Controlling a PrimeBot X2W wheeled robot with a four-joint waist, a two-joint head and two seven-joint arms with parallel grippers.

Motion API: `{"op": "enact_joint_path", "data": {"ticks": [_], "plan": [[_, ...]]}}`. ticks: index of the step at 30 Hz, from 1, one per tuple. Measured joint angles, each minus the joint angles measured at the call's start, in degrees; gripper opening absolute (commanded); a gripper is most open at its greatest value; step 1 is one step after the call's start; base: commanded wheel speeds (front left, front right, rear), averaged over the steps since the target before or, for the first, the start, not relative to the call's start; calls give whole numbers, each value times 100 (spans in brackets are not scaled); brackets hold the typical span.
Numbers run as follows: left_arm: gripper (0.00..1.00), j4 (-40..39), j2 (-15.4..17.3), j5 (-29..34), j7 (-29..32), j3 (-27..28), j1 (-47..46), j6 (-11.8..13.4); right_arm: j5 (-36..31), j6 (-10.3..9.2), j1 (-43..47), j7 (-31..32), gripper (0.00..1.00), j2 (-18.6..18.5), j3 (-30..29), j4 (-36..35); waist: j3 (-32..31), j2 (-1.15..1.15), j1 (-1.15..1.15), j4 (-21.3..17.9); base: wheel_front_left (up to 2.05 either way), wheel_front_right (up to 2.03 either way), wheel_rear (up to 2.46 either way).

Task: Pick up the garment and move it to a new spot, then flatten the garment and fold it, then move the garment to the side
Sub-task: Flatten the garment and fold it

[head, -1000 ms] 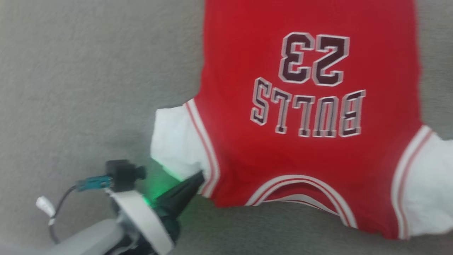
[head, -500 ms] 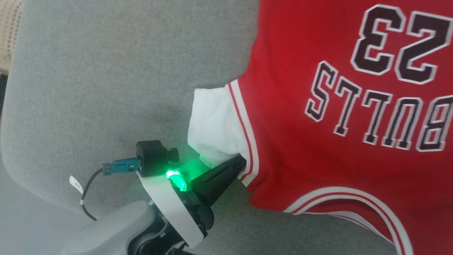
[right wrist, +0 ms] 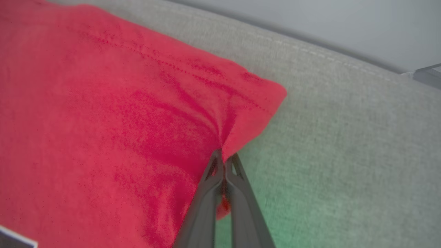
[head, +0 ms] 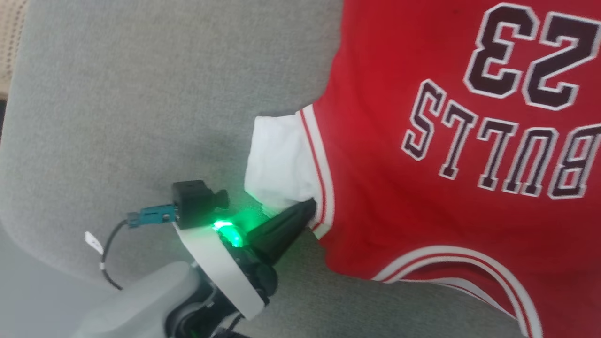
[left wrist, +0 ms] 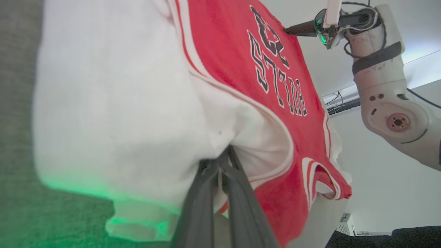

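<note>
The left gripper [head: 307, 209] is clenching the white sleeve [head: 277, 159] of the garment [head: 422, 164], which is lying spread on the grey cushion [head: 141, 94]. The right gripper [right wrist: 224, 156], open a moment ago, is now pinching a red hem corner [right wrist: 262, 93], so a two-handed lift is looking ready.

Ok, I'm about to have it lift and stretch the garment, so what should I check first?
1. Left gripper fingers shut on the garment at its white sleeve: ok.
2. Right gripper shut on a red corner: ok.
3. Both grips deep enough to hold: cannot tell.
4. Fabric smooth at the grips: not ok, it puckers at both.
5. Whole garment on the grey cushion: cannot tell, it runs out of the head view.
</note>
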Motion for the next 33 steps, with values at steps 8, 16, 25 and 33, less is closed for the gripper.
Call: {"op": "enact_joint_path", "data": {"ticks": [8, 16, 25, 33], "plan": [[0, 244, 266, 0, 1, 434, 449, 3, 1501, 0, 1504, 34, 0, -637, 374, -1276, -486, 0, 0, -413, 0, 0, 0], [0, 303, 615, 0, 2, 771, 884, 16, 2804, 0, 4414, 267, 0, -1181, -252, -3173, -1003, 0, 0, -1011, 0, 0, 0], [0, 346, 739, 74, 3, 1158, 1196, 18, 2887, 0, 7325, 256, 0, -541, -542, -4877, -1408, 0, 0, -1487, 0, 0, 0], [0, 430, 738, 142, 2, 1220, 1256, 18, 2596, 0, 8012, -7, 0, -62, 26, -5192, -1509, 0, 0, -1570, 0, 0, 0]]}}
